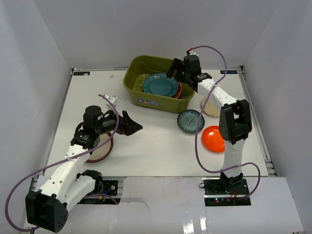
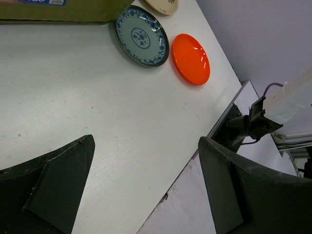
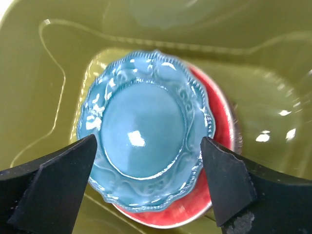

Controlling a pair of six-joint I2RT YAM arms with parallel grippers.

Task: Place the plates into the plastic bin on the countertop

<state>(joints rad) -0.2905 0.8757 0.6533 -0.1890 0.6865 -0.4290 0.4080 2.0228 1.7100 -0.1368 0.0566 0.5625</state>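
Right wrist view is showing the right gripper [image 3: 146, 144] hanging over the plastic bin [image 3: 44, 58], its fingers spread wide and gripping nothing. The teal scalloped plate [image 3: 144, 126] is lying inside the bin on a red plate [image 3: 220, 141]. Off the bin's near right corner, the beige plate [image 1: 209, 108], small teal patterned plate [image 1: 190, 121] and orange plate [image 1: 213, 138] are resting on the countertop [image 1: 161, 151]. Well off the bin's near left corner, the left gripper [image 1: 132, 124] is hovering, jaws spread and empty.
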